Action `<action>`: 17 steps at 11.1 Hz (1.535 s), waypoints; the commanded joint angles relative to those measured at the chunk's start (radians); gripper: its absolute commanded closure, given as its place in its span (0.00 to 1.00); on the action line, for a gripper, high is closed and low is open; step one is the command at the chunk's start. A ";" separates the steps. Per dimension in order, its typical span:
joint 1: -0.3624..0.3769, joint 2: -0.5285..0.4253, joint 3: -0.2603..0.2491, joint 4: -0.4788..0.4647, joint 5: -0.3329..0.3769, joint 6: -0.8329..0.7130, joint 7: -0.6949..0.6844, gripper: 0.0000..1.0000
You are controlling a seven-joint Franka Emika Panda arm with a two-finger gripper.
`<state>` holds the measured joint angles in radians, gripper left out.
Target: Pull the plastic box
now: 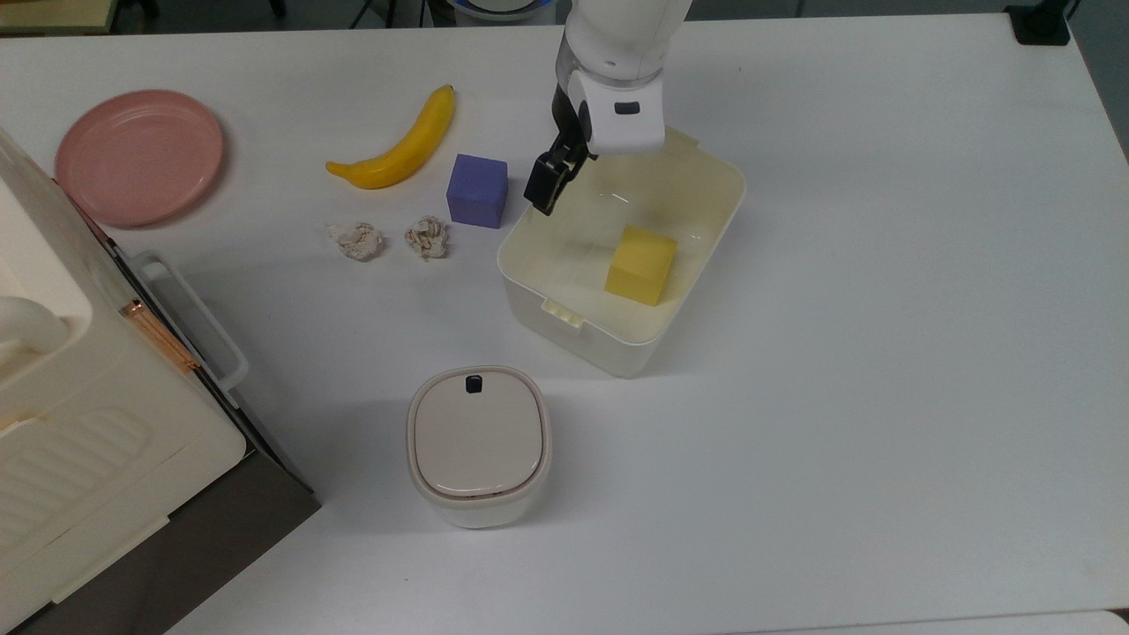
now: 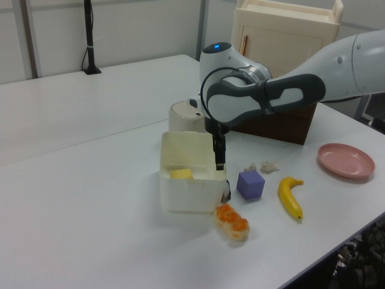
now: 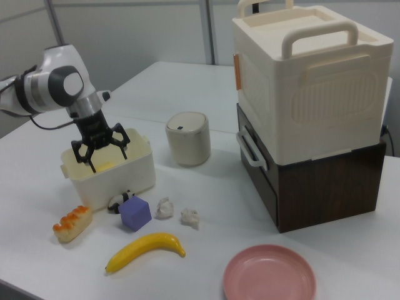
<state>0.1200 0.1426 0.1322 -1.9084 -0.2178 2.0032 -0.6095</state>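
Note:
The plastic box [image 1: 589,339] is a cream-white lidless tub on the white table, with a yellow block [image 1: 641,265] inside it. My gripper [image 1: 551,189] hangs down at the box's corner nearest the purple cube [image 1: 477,190]. In the left view the gripper [image 2: 219,158] reaches down inside the box [image 2: 189,192], close against its right wall. The right view shows the gripper [image 3: 100,151] with fingers spread open over the box [image 3: 119,178], holding nothing.
A toy panda [image 3: 119,201] and a bread piece [image 3: 72,223] lie right against the box's wall. A banana [image 1: 401,145], two paper wads [image 1: 356,240], a pink plate [image 1: 139,156], a lidded bin [image 1: 479,444] and a big cream appliance [image 1: 79,397] stand on the top view's left.

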 commanded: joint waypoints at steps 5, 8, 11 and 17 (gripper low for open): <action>-0.081 -0.104 0.004 0.245 0.133 -0.251 0.825 0.00; -0.135 -0.146 -0.017 0.350 0.136 -0.435 0.856 0.00; -0.134 -0.155 -0.042 0.345 0.153 -0.462 0.849 0.00; -0.132 -0.160 -0.088 0.342 0.216 -0.434 0.786 0.00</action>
<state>-0.0250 -0.0068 0.0554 -1.5597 -0.0230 1.5630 0.1994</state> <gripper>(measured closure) 0.000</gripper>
